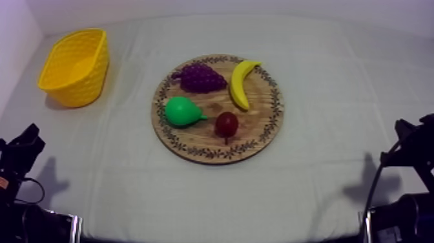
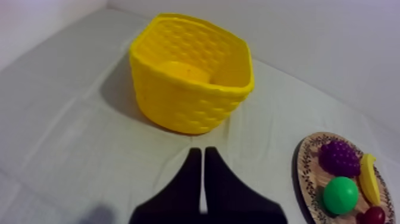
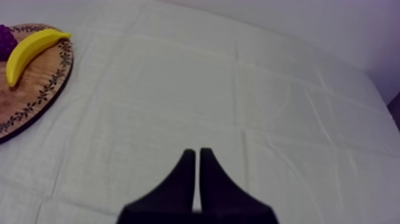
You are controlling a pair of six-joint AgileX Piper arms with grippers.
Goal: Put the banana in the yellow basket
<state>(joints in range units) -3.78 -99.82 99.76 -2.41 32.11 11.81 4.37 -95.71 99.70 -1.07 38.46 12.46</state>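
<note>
Yellow banana (image 1: 241,83) flat on round wooden board (image 1: 265,132) beside grapes (image 1: 199,77); yellow basket (image 1: 72,68) well apart, upright.

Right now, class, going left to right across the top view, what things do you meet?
basket → pear → small red fruit → banana. The grapes and the board overlap these, so they are left out.
</note>
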